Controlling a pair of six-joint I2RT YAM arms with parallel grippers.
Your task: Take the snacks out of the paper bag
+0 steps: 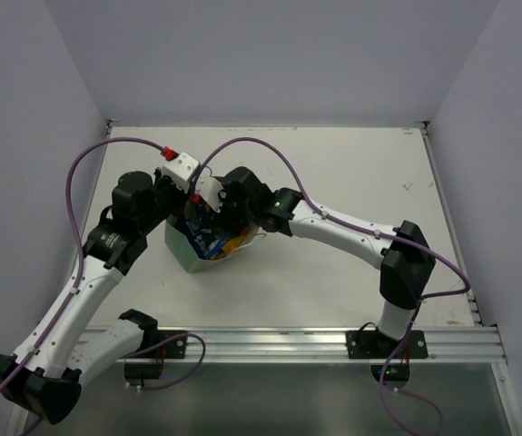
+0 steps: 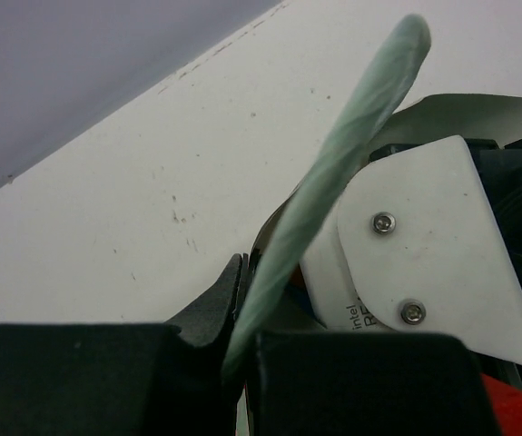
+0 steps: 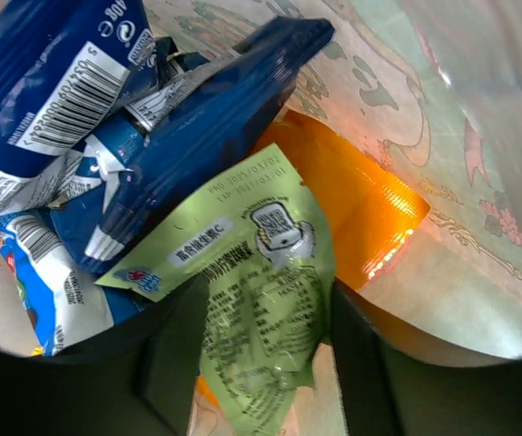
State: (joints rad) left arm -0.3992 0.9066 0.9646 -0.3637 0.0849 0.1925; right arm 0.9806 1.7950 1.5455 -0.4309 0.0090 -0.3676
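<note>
While my left gripper [image 2: 242, 338] is pinching the paper bag [image 2: 351, 154] handle, my right gripper [image 3: 265, 327] is sitting around a green packet [image 3: 251, 241], grip unclear; squeezing and lifting comes next.

My left arm [image 1: 79, 291] rises from its base at the near left and bends inward at the elbow. My left gripper [image 2: 242, 313] is closed tight, its fingers [image 2: 208, 313] pinching the handle of the paper bag [image 2: 351, 136]. My right arm [image 1: 351, 232] stretches leftward from its base, its wrist [image 1: 247, 200] tipped down close beside my left one, and my right gripper [image 3: 265, 336] has its jaws apart, one on either side of a pale green sachet [image 3: 261, 263].
</note>
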